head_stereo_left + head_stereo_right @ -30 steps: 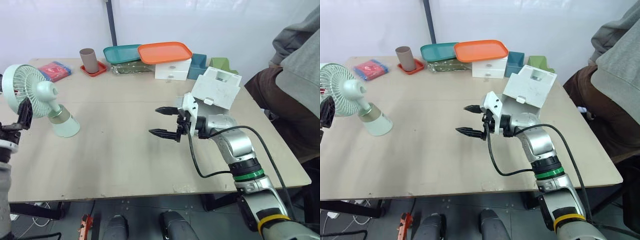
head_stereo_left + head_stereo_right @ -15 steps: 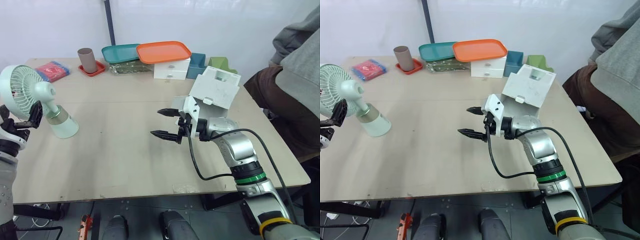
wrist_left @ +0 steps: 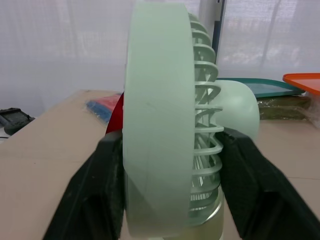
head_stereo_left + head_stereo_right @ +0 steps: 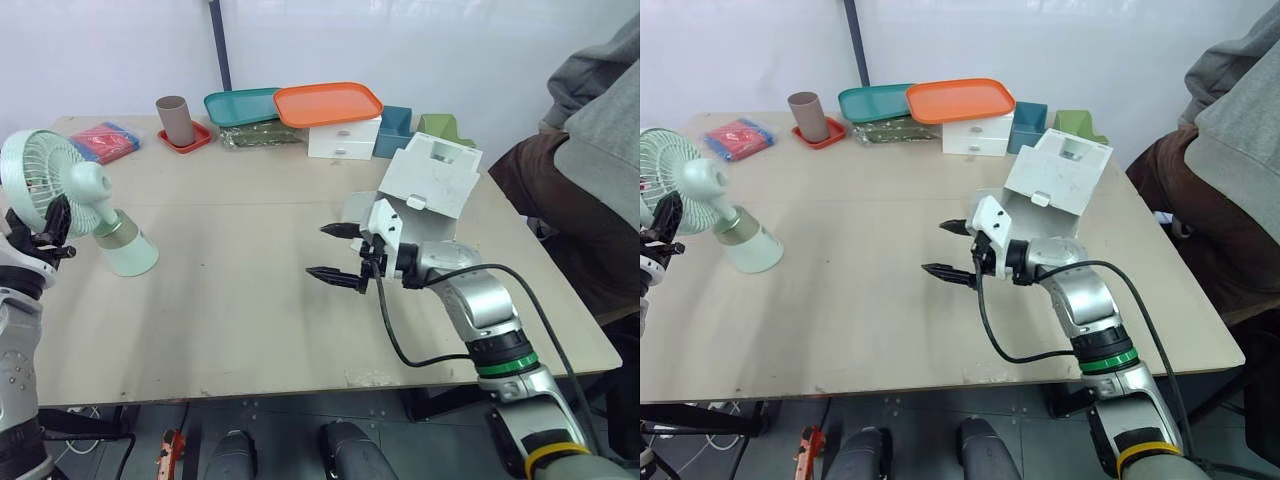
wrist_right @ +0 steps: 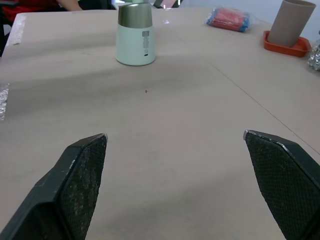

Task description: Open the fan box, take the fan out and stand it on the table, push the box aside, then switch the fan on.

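The fan [image 4: 62, 196] is stood upright near the left edge of the counter [image 4: 230, 310], its head gripped by the left hand [image 4: 45, 225]; in the left wrist view one black finger [image 3: 97, 192] is seen pressed against the front ring and the other against the rear grille. From the right wrist view the fan's base is seen with a gold band and a small label [image 5: 146, 42], the writing too small to be read. The right hand [image 4: 316, 251] is held open above the middle of the counter, fingers wide apart, nothing between them. The white box [image 4: 432, 175] lies open just behind it. A brown cup [image 4: 177, 118] is stood in a small orange tray [image 4: 192, 143] at the far edge; what it holds cannot be told
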Tool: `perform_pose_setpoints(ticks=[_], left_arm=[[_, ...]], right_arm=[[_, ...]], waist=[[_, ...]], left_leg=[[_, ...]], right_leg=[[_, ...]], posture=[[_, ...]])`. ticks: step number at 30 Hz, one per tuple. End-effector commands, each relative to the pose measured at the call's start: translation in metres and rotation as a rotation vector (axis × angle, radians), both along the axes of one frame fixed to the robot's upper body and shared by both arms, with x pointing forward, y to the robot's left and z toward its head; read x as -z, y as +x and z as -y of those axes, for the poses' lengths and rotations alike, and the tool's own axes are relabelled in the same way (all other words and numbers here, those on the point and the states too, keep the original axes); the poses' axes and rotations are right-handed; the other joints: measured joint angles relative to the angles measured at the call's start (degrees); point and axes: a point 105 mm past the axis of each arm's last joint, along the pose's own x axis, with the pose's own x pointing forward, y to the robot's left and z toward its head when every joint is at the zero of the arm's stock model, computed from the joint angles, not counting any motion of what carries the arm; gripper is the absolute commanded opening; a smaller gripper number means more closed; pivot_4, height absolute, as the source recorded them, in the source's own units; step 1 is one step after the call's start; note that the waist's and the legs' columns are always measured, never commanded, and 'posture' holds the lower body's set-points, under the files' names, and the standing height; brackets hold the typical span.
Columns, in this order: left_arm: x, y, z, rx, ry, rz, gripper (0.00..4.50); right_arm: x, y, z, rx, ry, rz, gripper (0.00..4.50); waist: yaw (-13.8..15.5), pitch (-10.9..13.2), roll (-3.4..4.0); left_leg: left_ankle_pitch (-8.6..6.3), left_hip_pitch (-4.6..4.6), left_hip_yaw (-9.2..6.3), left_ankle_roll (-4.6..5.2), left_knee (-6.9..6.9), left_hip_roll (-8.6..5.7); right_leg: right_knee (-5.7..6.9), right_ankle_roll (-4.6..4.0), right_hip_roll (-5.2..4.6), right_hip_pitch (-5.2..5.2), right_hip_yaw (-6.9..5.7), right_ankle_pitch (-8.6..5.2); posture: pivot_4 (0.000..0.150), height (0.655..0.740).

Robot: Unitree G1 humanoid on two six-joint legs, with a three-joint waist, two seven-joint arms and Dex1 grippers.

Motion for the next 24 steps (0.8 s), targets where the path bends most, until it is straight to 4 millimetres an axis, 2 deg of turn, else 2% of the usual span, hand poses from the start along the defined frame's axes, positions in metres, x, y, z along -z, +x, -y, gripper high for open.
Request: perform_pose_setpoints(ticks=[1,8,14,17,22,24], left_arm=[[-0.007,0.003,0.004,0.01,0.018,0.034,1.93],[-0.009,0.002,0.009,0.037,0.008,0.061,1.93],[-0.03,-0.005,0.043,0.187,-0.002,0.159,1.93],[-0.036,-0.006,0.05,0.212,-0.007,0.178,1.93],[-0.04,-0.006,0.065,0.272,-0.013,0.185,1.93],[-0.042,-0.004,0.082,0.318,-0.003,0.186,1.93]], right_arm=[[-0.012,-0.004,0.001,-0.003,0.011,0.046,4.5],[-0.013,-0.003,0.001,0.005,0.01,0.048,4.5],[-0.019,0.002,-0.007,0.003,0.025,0.058,4.5],[-0.021,0.004,-0.012,-0.007,0.021,0.066,4.5],[-0.027,0.008,-0.023,-0.018,0.033,0.081,4.5],[-0.033,0.011,-0.033,-0.028,0.037,0.075,4.5]], waist=[[0.01,0.0,0.0],[0.06,0.0,0.0],[0.17,0.01,-0.02],[0.13,0.04,-0.1],[-0.15,0.04,-0.1],[-0.13,0.05,-0.1]], left_leg=[[0.0,0.0,0.0,0.0,0.0,0.0],[0.0,0.0,-0.01,-0.01,0.02,0.0],[0.01,-0.05,-0.01,-0.01,0.03,-0.01],[0.01,-0.11,-0.04,-0.02,0.06,-0.02],[0.01,-0.11,-0.05,-0.02,0.03,-0.01],[0.01,-0.11,-0.06,-0.02,0.02,-0.01]], right_leg=[[0.0,0.0,0.0,0.0,0.0,0.0],[0.0,0.03,0.0,0.02,0.0,0.02],[-0.01,0.05,-0.02,0.02,0.0,0.03],[-0.02,0.09,-0.01,0.0,0.0,0.03],[-0.02,0.06,0.01,-0.05,0.0,0.03],[-0.01,0.05,0.02,-0.06,0.0,0.03]], posture=[[0.15,0.74],[0.15,0.74],[0.15,0.74],[0.15,0.74],[0.15,0.74],[0.15,0.74]])
